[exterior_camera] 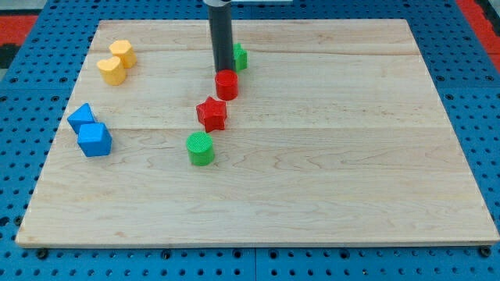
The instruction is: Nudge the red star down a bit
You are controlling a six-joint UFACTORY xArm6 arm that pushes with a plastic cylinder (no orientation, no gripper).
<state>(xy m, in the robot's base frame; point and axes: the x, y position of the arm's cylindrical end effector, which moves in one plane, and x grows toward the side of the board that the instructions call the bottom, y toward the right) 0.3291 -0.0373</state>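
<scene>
Camera view: red star (212, 114) below tool (223, 76)

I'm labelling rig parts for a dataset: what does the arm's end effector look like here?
Only a straight, smooth, dark grey rod shows, round in section, entering from the view's top. No cables, markings or jaws are visible. My tip is plain and blunt, the same dark colour as the shaft.

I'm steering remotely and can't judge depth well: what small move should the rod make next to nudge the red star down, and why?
Probably shift my tip sideways toward the view's left, clear of the red cylinder, then bring it down toward the red star. The tip sits just above the cylinder, which lies between it and the star; pushing straight down would shove the cylinder first. The green cylinder waits just below the star, so keep it short.
</scene>
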